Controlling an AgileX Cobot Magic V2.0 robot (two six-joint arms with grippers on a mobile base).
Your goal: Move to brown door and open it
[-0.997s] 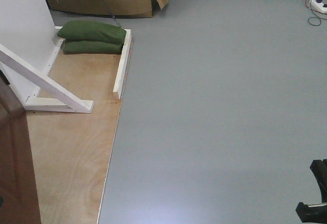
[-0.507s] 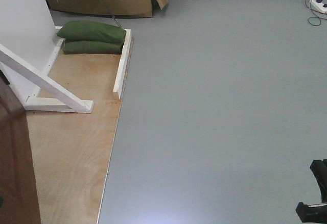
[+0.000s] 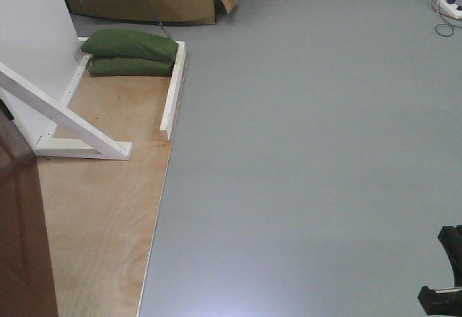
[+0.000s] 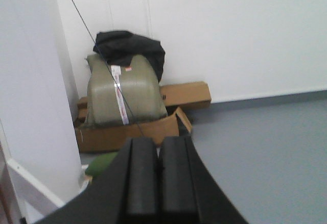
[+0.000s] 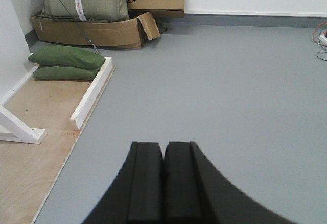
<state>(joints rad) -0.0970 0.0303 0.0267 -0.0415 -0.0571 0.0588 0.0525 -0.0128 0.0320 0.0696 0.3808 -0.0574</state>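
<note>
Front view, brown door [image 3: 22, 237]: at the lower left edge of the frame, only a dark brown strip of it is visible, standing on the plywood panel [image 3: 101, 216].
Front view, white brace [image 3: 65, 118]: it runs slanted from the left edge down to the plywood panel, just above the door.
Front view, green sandbags [image 3: 130, 46]: two, one stacked on the other, upper left, beside a white rail [image 3: 172, 89].
Front view, cardboard box [image 3: 144, 3]: at the top edge, behind the sandbags.
Front view, grey floor [image 3: 310, 151]: it fills the middle and the right of the frame.
Front view, black robot part [image 3: 444, 274]: in the lower right corner; which part it is, I cannot tell.
Left wrist view, left gripper [image 4: 158, 178]: jaws pressed together, nothing between them, at the bottom centre.
Left wrist view, olive sack [image 4: 122, 94]: it stands upright in the cardboard box at centre left, with a black bag [image 4: 130, 48] on top, against a white wall [image 4: 245, 35].
Right wrist view, right gripper [image 5: 163, 183]: jaws pressed together and holding nothing, at the bottom centre above the grey floor.
Right wrist view, green sandbags: upper left, the white rail beside them.
</note>
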